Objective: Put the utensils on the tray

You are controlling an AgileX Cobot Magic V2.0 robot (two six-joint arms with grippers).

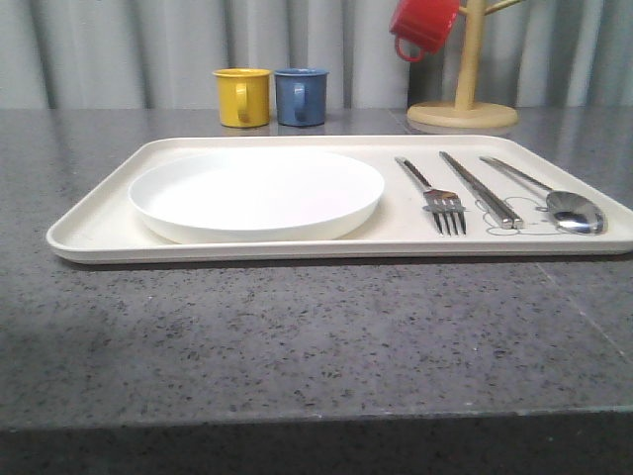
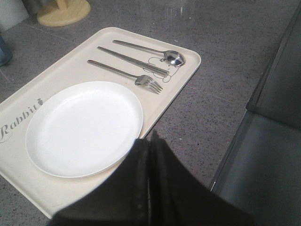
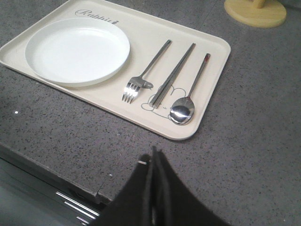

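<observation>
Front view shows you the tray [image 1: 99,233] already holding plate [image 1: 255,193], fork [image 1: 435,194], chopsticks [image 1: 482,189] and spoon [image 1: 549,196]. Nothing looks left to place. The left gripper [image 2: 149,141] and right gripper [image 3: 153,155] are both pressed together, empty, off the tray.

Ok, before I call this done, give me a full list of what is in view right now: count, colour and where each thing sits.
Rectangular cream plastic tray: one, on the grey table.
Round white plate: one, on the tray's left half.
Silver metal fork: one, on the tray right of the plate.
Flat metal chopsticks: one pair, between fork and spoon.
Metal spoon: one, nearest the tray's right rim.
Yellow mug: one, behind the tray.
Blue mug: one, right of the yellow mug.
Red mug: one, hanging on the wooden mug stand.
Left tool: black, shut, over the tray's near edge.
Right tool: black, shut, over bare table.
</observation>
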